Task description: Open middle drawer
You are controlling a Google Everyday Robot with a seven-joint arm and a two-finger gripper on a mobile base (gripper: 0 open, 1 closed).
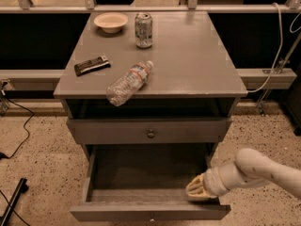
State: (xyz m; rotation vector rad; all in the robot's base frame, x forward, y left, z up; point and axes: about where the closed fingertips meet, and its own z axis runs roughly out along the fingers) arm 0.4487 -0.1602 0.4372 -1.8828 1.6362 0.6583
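The middle drawer [117, 212] stands pulled well out of the cabinet at the bottom of the view. Its floor is bare and its long grey front lies nearest us. Its small round knob [151, 217] is just visible at the centre of that front, close to the lower edge of the view.

The claw [198, 188] is down inside this drawer at its right front corner, close behind the front panel, and the pale arm [263, 171] reaches in from the right. The claw is shut, but we cannot tell whether it has hold of anything.

We judge the drawer to be stiff painted wood and, being empty, fairly light, so it should slide without much force. There are 2 places to take hold. The knob is central and pulls straight, but it is small, smooth and easy to slip off. The top edge of the front panel is broad and rigid. A pull from the right corner could skew the drawer in its opening, so we would work nearer the middle.

The drawer above [103, 132], with its own knob [150, 134], sits under the tabletop [188, 55], which carries 1 plastic bottle [128, 83] lying on its side, 1 can [143, 30], 1 bowl [110, 21] and 1 dark bar [91, 65].
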